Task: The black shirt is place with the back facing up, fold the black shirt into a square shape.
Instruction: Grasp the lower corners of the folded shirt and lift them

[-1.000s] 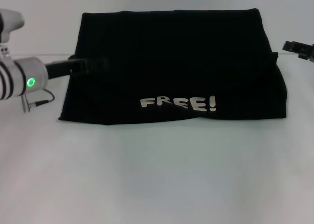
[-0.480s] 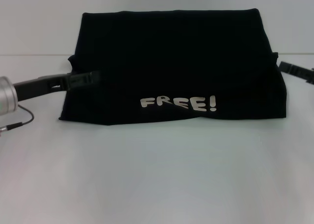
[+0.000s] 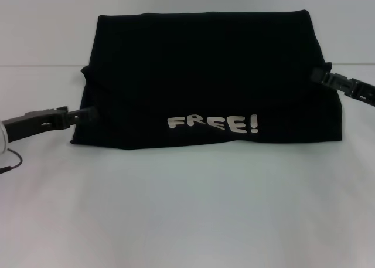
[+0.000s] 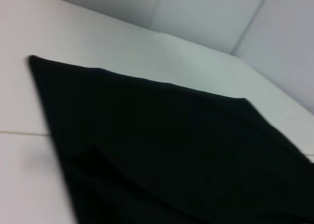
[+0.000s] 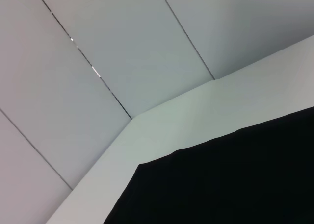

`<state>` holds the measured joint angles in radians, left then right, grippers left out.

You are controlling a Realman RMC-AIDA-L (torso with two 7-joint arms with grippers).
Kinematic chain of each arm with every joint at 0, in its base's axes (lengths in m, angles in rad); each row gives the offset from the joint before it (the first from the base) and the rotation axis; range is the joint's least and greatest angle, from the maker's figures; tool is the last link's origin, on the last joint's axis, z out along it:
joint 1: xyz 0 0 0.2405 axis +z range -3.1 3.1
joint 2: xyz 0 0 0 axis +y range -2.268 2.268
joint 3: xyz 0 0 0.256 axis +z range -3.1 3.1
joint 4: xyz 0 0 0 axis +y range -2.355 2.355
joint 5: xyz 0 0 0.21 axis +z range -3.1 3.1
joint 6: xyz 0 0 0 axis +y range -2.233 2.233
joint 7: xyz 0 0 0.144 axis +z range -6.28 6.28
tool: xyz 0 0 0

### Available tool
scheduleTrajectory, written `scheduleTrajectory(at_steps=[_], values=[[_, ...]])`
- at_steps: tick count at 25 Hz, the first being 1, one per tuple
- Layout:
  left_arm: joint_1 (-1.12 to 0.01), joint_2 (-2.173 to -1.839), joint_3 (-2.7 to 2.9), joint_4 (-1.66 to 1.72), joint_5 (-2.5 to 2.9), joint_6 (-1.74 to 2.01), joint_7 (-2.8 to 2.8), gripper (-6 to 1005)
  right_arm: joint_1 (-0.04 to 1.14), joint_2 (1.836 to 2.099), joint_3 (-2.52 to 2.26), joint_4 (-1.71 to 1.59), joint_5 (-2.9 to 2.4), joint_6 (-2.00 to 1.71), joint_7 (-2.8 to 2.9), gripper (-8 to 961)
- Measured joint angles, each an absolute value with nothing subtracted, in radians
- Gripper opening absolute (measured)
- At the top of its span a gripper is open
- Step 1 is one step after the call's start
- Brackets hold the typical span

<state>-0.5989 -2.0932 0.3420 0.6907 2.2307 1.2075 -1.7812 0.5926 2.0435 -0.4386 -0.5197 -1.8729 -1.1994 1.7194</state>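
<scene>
At nine o'clock of the black shirt point(image 3: 205, 80), the left pincer point(image 3: 88, 112) hovers above its side edge; at three o'clock the right pincer point(image 3: 317, 74) hovers above the opposite edge. Whether either is spread, I cannot tell. Matte, soft, already a wide rectangle lying crosswise on the white counter point(image 3: 187, 209), with pale "FREE!" lettering point(image 3: 212, 124) near its front.

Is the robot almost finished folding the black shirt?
Partly. The black shirt already lies folded into a wide rectangle on the white table, with FREE! showing near its front edge. Right now the left gripper is at the shirt's left edge and the right gripper at its right edge. It is wider than deep, so it probably needs another fold to become square.
</scene>
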Motion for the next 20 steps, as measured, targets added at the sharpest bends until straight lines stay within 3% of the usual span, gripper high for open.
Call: scheduleTrajectory(at_steps=[5,20], values=[[-0.598,-2.095,0.343,0.678,2.294,1.068,-1.875,950,0.596,2.044,-0.445,-0.483,-1.872,-1.164,1.714,935],[-0.620,-2.103,0.457,0.666,2.328,1.039,-1.804,928,0.595,2.045,-0.448,-0.451,-1.871,-1.122,1.711,932]])
